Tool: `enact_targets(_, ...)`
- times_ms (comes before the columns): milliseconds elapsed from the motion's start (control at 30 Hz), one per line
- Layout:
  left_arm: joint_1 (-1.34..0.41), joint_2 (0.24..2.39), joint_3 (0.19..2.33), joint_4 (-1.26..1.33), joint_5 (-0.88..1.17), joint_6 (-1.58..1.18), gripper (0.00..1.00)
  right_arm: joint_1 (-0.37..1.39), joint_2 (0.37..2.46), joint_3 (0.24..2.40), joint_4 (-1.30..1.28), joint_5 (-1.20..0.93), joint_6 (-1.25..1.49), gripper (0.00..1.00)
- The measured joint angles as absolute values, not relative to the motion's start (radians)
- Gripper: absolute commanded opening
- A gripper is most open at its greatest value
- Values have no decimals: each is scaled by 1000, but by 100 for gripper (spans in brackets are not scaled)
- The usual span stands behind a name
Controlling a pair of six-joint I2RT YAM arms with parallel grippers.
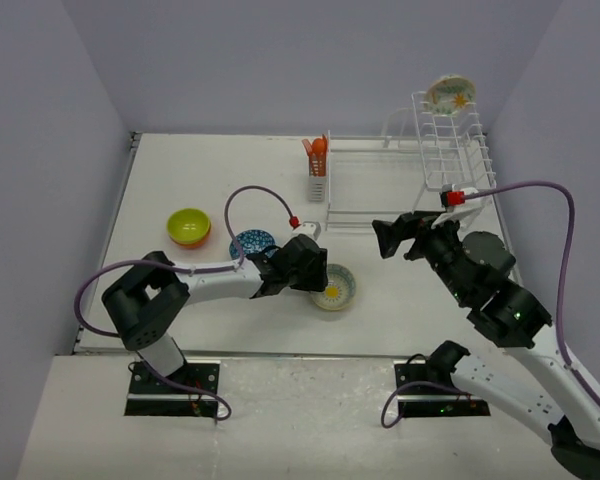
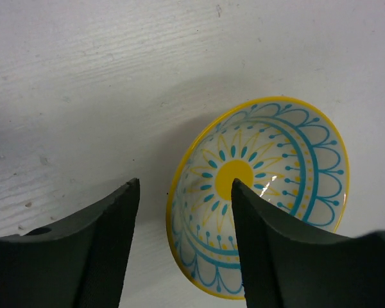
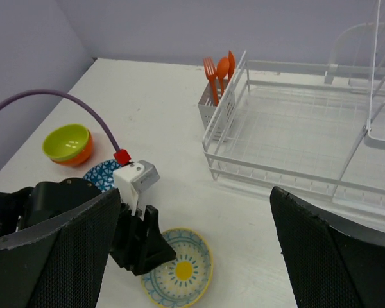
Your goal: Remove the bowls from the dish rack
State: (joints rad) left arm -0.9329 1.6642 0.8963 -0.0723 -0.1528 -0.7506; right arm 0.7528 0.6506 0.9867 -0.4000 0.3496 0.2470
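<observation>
Nearest the arm bases, on the white tabletop (image 1: 230, 170), the left pincer (image 2: 185, 186) reaches low over a small round white bowl with a yellow rim and a blue-and-yellow flower pattern (image 2: 276, 160). Its two dark fingers stand apart and straddle the near rim. One lies over the bowl's inside and the other over bare tabletop outside it, with a clear gap to the rim, so nothing is clamped. That bowl sits upright on the tabletop, in front of the rack and apart from it. Just to its left, beside the left arm's wrist, a round blue patterned bowl (image 1: 252, 241) rests on the tabletop. Farther left, a lime-green bowl (image 1: 189, 223) is nested in an orange-red bowl (image 1: 193, 240). To the right, the right pincer (image 1: 398, 240) hangs above the tabletop near the rack's front corner, its fingers spread wide with nothing between them. Behind these stands the large white wire dish rack (image 3: 289, 128). A small white cutlery basket (image 1: 317, 186) at its left end holds orange plastic utensils (image 1: 318, 150). At the far right, atop the rack's taller slotted section, a cream bowl with an orange and green leaf print (image 1: 451, 94) stands tilted on edge.
</observation>
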Motion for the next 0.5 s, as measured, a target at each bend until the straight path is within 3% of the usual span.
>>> enact_targets(133, -941, 1650, 896, -79, -153, -759, 83, 682, 682, 970, -402, 280, 295, 99)
enact_targets(233, -945, 1602, 896, -105, -162, -763, 90, 647, 690, 972, -401, 244, 318, 99)
enact_targets(267, -948, 1577, 898, -119, -168, -764, 100, 632, 695, 977, -402, 238, 326, 99)
enact_targets(400, -979, 1433, 932, -192, -213, -760, 100, 513, 741, 1050, -401, 167, 382, 99)
enact_targets(500, -1003, 1314, 1012, -257, -232, -728, 100, 306, 818, 1126, -358, 19, 501, 99)
